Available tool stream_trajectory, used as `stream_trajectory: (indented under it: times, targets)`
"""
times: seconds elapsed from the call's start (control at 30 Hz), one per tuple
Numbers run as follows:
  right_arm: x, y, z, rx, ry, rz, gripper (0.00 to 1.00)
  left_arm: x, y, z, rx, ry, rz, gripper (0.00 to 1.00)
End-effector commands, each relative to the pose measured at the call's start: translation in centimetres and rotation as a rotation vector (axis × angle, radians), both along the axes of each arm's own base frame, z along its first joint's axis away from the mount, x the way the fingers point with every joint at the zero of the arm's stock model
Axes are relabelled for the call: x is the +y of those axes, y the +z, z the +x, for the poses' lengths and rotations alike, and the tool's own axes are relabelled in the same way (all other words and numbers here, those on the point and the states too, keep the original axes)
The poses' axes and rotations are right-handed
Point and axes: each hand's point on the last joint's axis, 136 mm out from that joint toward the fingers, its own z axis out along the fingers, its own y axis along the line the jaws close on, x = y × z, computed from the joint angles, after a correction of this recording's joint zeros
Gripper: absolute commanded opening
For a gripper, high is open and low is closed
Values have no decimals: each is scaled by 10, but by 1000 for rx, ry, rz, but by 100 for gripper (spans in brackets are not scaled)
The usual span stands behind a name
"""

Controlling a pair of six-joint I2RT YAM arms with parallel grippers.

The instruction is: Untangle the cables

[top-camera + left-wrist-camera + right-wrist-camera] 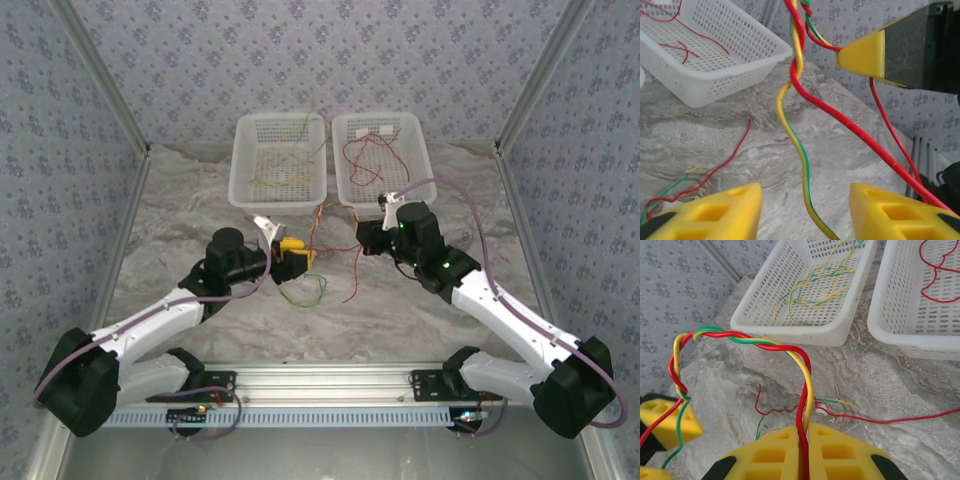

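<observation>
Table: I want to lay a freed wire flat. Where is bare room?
Bare table left of the left basket, right of the right basket, and the near strip along the rail. Crowded: before the baskets, around the left gripper, right gripper and cables.

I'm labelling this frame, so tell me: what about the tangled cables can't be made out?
Top view: cables too thin to see how strands cross.
Left wrist view: bottom edge cuts them off between the left tool fingers.
Right wrist view: the shut right tool hides their clamped stretch.
</observation>
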Motion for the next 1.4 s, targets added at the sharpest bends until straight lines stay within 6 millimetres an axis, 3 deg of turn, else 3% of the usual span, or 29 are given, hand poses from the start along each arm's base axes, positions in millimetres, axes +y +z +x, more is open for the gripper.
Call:
stream_trajectory:
  times: [0.0,0.07,0.1,0.4,0.47,0.53,0.6,0.8,1.07,1.37]
  targets:
    - [5,11,-2,-5,28,74,0,-5,22,3,-82,-2,-42,24]
    - [5,6,-1,2,27,59,0,-2,22,6,-85,18,-36,5]
    - [5,4,0,6,29,56,0,-1,22,7,-86,29,-31,1]
    - [10,-19,7,54,71,22,1,11,24,10,-108,121,23,0]
    - [13,-21,6,54,93,22,17,18,25,15,-106,170,20,0]
    - [13,-22,5,62,104,30,39,25,27,19,-103,224,14,0]
    - [13,-24,5,68,117,41,50,30,30,24,-93,269,8,0]
    - [18,-52,-6,94,186,67,57,23,41,24,-90,239,-6,0]
    - [28,-80,-10,4,189,89,76,20,47,26,-90,230,-18,0]
    - [51,-77,4,-53,182,104,79,17,46,27,-77,226,-25,0]
